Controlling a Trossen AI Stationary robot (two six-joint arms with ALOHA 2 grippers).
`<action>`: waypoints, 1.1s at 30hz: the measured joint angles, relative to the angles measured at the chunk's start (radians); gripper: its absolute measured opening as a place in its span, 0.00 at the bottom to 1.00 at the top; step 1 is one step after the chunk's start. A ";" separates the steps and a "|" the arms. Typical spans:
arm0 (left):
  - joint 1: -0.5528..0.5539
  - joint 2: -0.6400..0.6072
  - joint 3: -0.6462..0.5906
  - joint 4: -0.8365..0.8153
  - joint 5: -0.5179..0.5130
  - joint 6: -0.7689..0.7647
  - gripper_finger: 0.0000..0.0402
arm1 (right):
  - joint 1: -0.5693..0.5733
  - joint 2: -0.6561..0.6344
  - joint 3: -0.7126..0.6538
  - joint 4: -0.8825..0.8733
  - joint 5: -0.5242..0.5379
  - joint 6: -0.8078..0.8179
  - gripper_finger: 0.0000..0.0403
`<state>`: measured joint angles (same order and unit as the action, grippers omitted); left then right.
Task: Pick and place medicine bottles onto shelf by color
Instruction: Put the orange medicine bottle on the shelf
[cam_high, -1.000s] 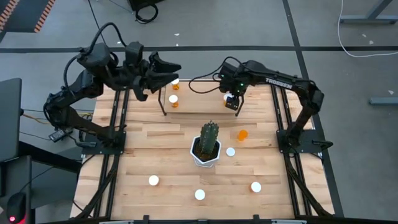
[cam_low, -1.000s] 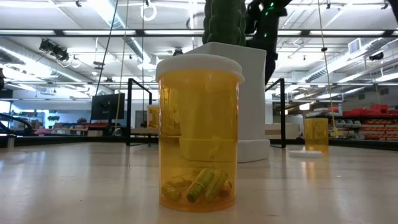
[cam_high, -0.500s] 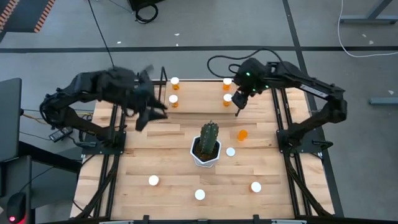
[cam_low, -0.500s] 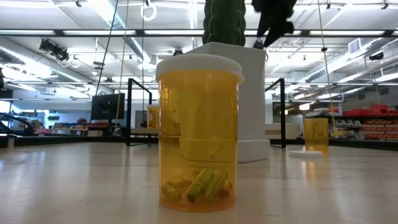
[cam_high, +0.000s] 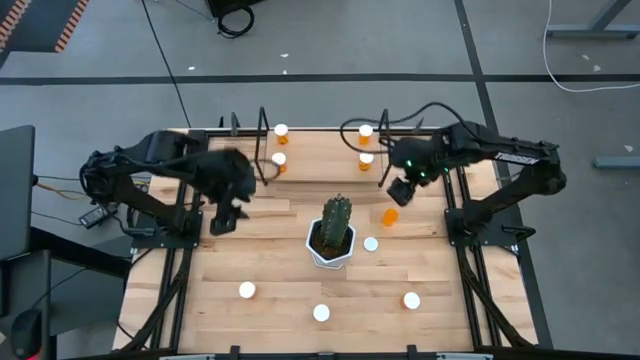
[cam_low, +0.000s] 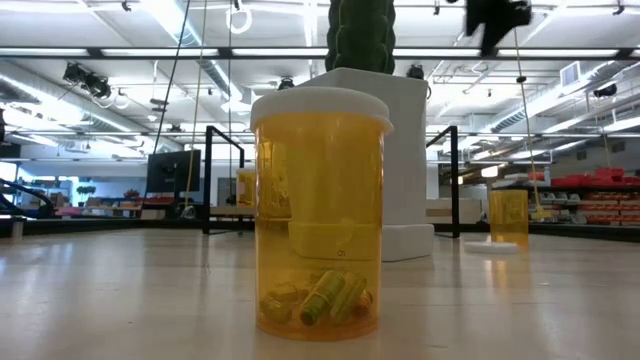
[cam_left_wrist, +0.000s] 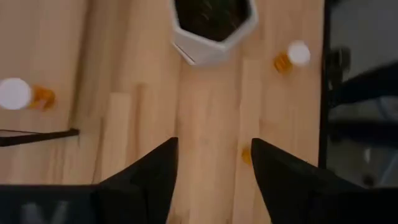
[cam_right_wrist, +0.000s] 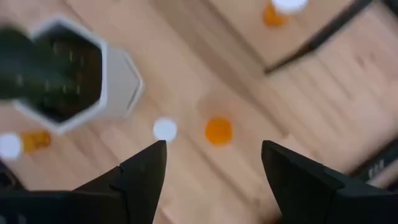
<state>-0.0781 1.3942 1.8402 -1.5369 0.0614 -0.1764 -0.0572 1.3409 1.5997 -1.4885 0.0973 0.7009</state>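
The right gripper (cam_high: 398, 193) hangs released and empty — high above an uncapped orange bottle (cam_high: 389, 216) and its loose white cap (cam_high: 371, 243) near the cactus (cam_high: 335, 222). The left gripper (cam_high: 222, 218), fingers also apart, holds nothing. Four white-capped, translucent-orange bottles (cam_high: 279, 160) stand on the shelf (cam_high: 320, 174).
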 joint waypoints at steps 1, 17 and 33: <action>-0.017 0.008 0.001 -0.004 0.003 0.002 0.56 | 0.025 -0.003 0.000 -0.021 0.003 0.032 0.67; -0.359 0.215 0.001 -0.034 -0.033 -0.209 0.79 | 0.448 -0.017 0.000 -0.043 0.157 0.431 0.67; -0.536 0.061 -0.459 0.311 -0.005 -0.412 0.75 | 0.707 -0.016 0.000 -0.062 0.352 0.667 0.65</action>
<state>-0.6140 1.4553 1.3808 -1.2259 0.0559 -0.5883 0.6496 1.3247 1.5997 -1.5505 0.4492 1.3683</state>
